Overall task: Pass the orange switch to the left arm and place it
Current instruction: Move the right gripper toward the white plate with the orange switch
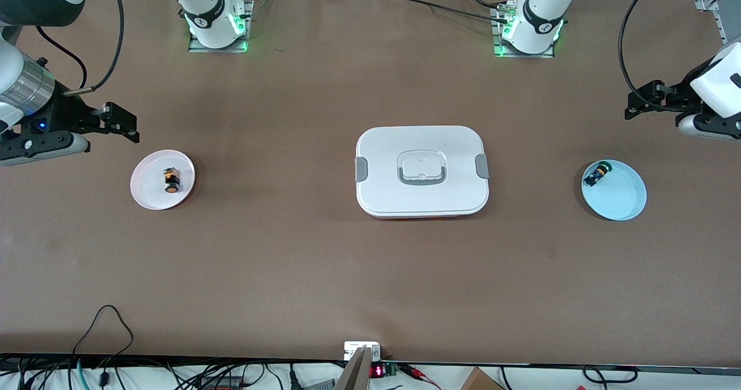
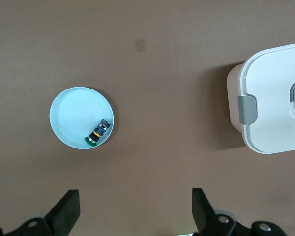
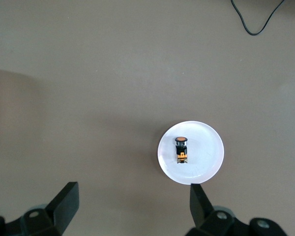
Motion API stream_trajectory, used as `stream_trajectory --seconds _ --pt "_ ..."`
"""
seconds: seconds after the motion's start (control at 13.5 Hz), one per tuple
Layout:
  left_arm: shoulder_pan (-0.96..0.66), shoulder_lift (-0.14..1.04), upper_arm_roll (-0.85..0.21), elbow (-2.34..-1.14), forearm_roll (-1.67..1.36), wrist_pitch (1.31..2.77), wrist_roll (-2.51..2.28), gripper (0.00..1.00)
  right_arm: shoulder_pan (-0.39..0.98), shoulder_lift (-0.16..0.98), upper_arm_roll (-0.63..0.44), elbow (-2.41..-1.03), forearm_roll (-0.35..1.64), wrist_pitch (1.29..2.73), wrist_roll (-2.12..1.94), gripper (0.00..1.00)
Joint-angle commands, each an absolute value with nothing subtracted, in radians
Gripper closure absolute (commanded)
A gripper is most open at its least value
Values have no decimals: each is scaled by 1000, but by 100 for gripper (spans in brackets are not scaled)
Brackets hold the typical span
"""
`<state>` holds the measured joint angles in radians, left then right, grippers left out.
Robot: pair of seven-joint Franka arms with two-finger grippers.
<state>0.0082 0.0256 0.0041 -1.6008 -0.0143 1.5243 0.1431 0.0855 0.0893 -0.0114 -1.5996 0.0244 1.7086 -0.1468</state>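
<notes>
The right gripper (image 1: 118, 125) hangs with its fingers (image 3: 64, 202) spread wide and holding nothing, over bare tabletop (image 1: 278, 262) near the edge at the right arm's end, just beside the white plate (image 1: 149, 196). On that plate lies the orange switch (image 1: 171, 180), on its side, orange cap showing. The left gripper (image 1: 642, 102) likewise has its fingers (image 2: 66, 209) spread and empty, poised over the tabletop near the edge at the left arm's end, close to the pale blue plate (image 1: 622, 199), which carries a small dark switch with a green tip (image 1: 596, 175) at its rim. Between the two plates, at the middle of the tabletop, stands the box (image 1: 422, 171), lid clipped on.

By my reading, nothing has begun: the pickup is the step in hand. The next move calls for the right gripper to shift over the white plate, line its fingers across the switch's narrow body and descend. Any later handover should pass above or around the box.
</notes>
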Motion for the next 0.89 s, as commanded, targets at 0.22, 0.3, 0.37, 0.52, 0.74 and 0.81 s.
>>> stream_trajectory --seconds 0.22,0.3,0.37,0.52,0.74,0.81 --pt "8 18 3 -1600 -8 1522 147 0 115 107 -6 -1585 17 1560 -230 0" --pt "6 18 3 -1600 -8 1522 147 0 118 106 -5 -1586 17 1504 -267 0" --pt "8 18 3 -1600 -8 1522 147 0 121 113 -5 -1586 15 1477 -306 0" --pt "8 18 5 -1600 -8 1522 147 0 121 133 -5 -1600 15 1486 -429 0" --pt "8 18 3 -1600 -8 1522 147 0 115 137 -6 -1705 11 1625 -665 0" --pt "6 18 3 -1600 -8 1522 147 0 112 135 -8 -1750 11 1679 -745 0"
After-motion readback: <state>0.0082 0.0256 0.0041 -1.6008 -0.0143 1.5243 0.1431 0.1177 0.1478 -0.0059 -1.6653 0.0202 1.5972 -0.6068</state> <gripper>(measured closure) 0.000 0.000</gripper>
